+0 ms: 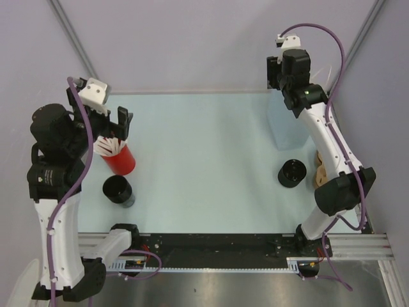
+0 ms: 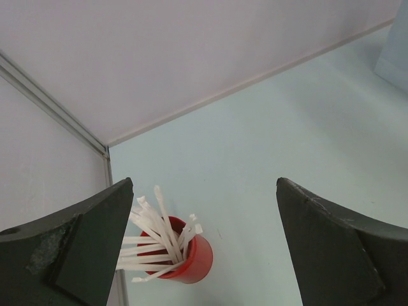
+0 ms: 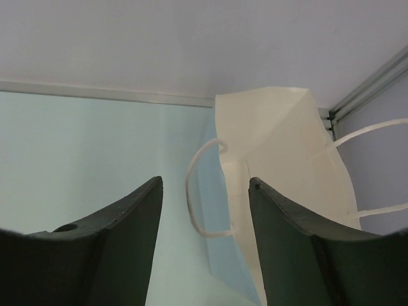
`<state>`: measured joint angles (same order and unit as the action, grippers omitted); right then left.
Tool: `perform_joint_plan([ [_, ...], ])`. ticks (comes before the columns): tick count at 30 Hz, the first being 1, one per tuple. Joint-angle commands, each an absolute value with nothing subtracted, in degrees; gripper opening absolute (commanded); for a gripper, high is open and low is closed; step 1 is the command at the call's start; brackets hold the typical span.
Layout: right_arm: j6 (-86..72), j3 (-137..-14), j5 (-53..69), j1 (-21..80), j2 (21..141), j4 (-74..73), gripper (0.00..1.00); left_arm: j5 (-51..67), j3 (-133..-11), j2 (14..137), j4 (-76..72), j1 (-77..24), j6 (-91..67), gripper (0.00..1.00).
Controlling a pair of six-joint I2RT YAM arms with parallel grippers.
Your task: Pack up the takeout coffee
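Since the takeout coffee point(image 1: 293, 173) is a thin disposable cup under a pressed-on lid, I judge it light, easy to crush, a little slick, and perhaps sloshing inside. I would take it round the wall just under the lid's rim, never by the lid itself. It stands upright on the counter point(image 1: 204, 160) at about 3 o'clock, on the 6 o'clock side of the pale-blue bag point(image 1: 285, 131) and just beside the brown carrier point(image 1: 317, 174).

My left fingers point(image 2: 83, 248) are spread wide and empty above the red cup of straws point(image 1: 119, 160) at 9 o'clock. My right fingers point(image 3: 121, 242) stand partly apart over the bag's mouth, pinching nothing I can see.

I count one lidded coffee, one lidless black cup point(image 1: 117, 188) at 8 o'clock, one red cup, one bag and one carrier.
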<state>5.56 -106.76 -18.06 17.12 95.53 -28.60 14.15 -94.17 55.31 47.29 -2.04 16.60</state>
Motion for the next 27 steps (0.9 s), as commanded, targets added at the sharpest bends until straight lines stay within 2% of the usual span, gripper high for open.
perform_joint_plan([
  [1, 3.5, -110.0, -18.5, 17.0, 97.4, -29.7, 0.60, 14.2, -93.5, 54.3, 45.1, -1.5, 16.6, 0.99],
  [5, 3.2, -109.9, -18.0, 17.1, 98.2, -30.1, 0.55, 14.3, -92.8, 54.1, 44.8, -1.4, 16.3, 0.99],
  [8, 3.0, -109.9, -18.0, 17.2, 98.4, -29.9, 0.49, 14.7, -91.9, 54.2, 44.5, -1.5, 16.2, 1.00],
  [11, 3.2, -110.2, -18.5, 17.6, 98.8, -29.9, 0.37, 14.8, -91.2, 54.3, 44.3, -1.4, 16.3, 1.00],
  [17, 5.1, -110.6, -20.8, 19.2, 99.1, -29.2, 0.25, 15.5, -90.5, 54.5, 44.0, -1.3, 16.2, 1.00],
  [27, 7.2, -111.5, -25.0, 21.0, 99.5, -28.5, 0.16, 15.7, -90.4, 54.7, 43.9, -1.2, 16.0, 1.00],
])
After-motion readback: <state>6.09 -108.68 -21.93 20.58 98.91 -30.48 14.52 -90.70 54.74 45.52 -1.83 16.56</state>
